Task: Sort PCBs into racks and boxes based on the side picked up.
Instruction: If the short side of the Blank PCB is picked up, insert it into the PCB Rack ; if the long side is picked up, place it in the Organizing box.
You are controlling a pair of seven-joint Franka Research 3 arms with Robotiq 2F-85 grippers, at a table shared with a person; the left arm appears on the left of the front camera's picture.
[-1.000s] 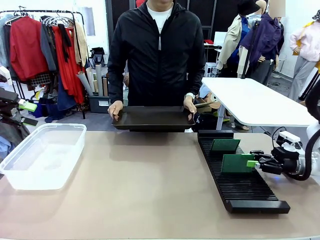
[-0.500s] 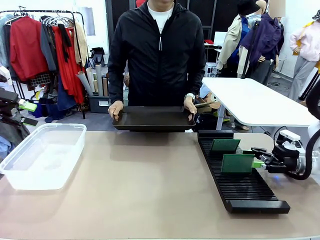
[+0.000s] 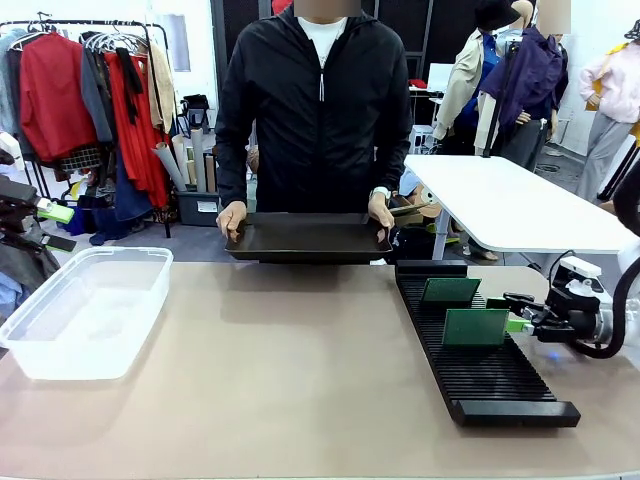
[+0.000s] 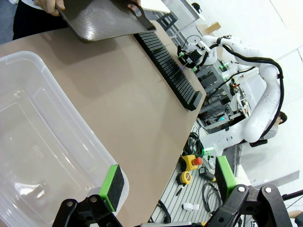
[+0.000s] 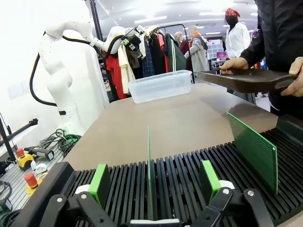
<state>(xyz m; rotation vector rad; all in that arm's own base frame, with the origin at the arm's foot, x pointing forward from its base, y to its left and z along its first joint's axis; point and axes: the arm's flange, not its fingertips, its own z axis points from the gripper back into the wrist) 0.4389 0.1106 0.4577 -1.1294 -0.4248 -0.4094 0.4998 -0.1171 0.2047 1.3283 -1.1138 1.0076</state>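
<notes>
bare table point(image 3: 300, 370) mid-span, rack point(image 3: 480, 370) at right, tub point(image 3: 85, 310) at left

A dark-brown tray point(image 3: 307, 238) is held above the tan table's point(image 3: 300, 380) far edge.

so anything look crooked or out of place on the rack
Nothing stands out. Two PCBs stand upright in slots of the black rack, and the right gripper is open beside the nearer board.

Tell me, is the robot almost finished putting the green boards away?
Done: two PCBs stand in the rack. In hand: nothing; the right gripper is open beside the nearer one. Left: none in sight, the person's tray is empty; the box holds no boards.
</notes>
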